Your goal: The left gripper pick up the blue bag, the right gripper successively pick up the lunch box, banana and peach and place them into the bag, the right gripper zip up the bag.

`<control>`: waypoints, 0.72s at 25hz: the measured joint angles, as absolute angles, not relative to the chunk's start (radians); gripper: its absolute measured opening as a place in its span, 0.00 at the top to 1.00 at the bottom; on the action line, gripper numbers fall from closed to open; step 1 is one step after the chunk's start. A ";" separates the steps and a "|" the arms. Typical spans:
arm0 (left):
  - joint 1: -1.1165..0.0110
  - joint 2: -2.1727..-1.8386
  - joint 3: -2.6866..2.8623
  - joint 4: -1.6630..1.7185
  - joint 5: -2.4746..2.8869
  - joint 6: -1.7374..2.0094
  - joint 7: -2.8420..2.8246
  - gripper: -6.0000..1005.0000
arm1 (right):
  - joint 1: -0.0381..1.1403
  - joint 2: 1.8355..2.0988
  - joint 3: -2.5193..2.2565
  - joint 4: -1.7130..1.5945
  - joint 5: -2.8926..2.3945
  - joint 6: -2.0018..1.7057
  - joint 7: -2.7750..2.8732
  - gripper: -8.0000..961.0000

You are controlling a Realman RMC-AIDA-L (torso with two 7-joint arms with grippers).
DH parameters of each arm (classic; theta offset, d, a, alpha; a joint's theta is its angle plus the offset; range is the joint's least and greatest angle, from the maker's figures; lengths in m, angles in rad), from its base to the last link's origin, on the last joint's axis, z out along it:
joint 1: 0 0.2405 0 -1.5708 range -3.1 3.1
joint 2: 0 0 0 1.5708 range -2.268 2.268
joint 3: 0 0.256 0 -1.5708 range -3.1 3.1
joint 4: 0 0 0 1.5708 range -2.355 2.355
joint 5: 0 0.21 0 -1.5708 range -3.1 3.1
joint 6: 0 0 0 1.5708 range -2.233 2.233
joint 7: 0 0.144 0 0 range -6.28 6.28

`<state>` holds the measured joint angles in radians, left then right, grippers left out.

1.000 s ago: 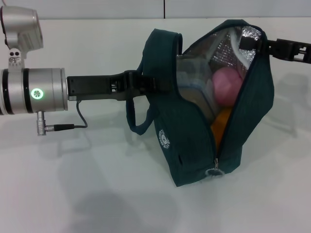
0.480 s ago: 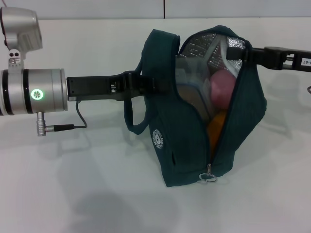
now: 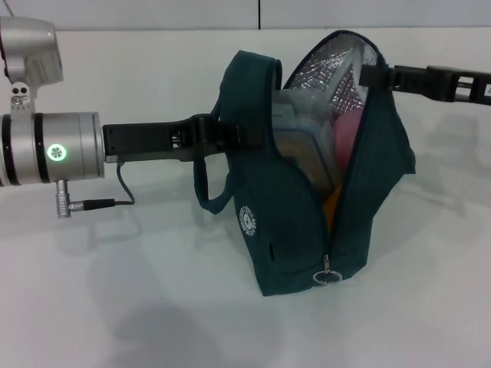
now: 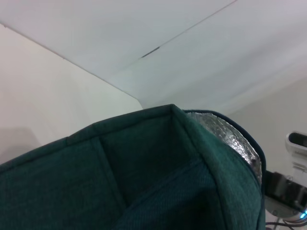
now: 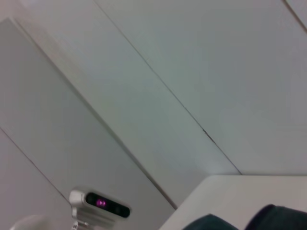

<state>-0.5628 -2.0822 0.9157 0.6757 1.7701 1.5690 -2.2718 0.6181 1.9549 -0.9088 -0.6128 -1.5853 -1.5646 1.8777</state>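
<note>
White tabletop [image 3: 115,307]; left gripper [image 3: 238,136] horizontal, jaws clamping blue bag [image 3: 291,230]; right gripper [image 3: 372,74] jaws unclear.

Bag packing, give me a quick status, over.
Left tool holds the bag by a handle. Right tool at its top edge. Lunch box, peach inside; zip open.

Pretty even, bright light from overhead here. Soft double shadows pool on the white table [image 3: 153,307] under my arm, foil lining [image 3: 322,73] glints a bit, and my wrist views look soft up close.
</note>
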 joint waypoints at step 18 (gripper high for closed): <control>-0.550 -2.077 0.905 0.670 1.767 1.561 -2.272 0.96 | 0.602 1.949 -0.879 -0.639 -1.493 -1.750 1.800 0.15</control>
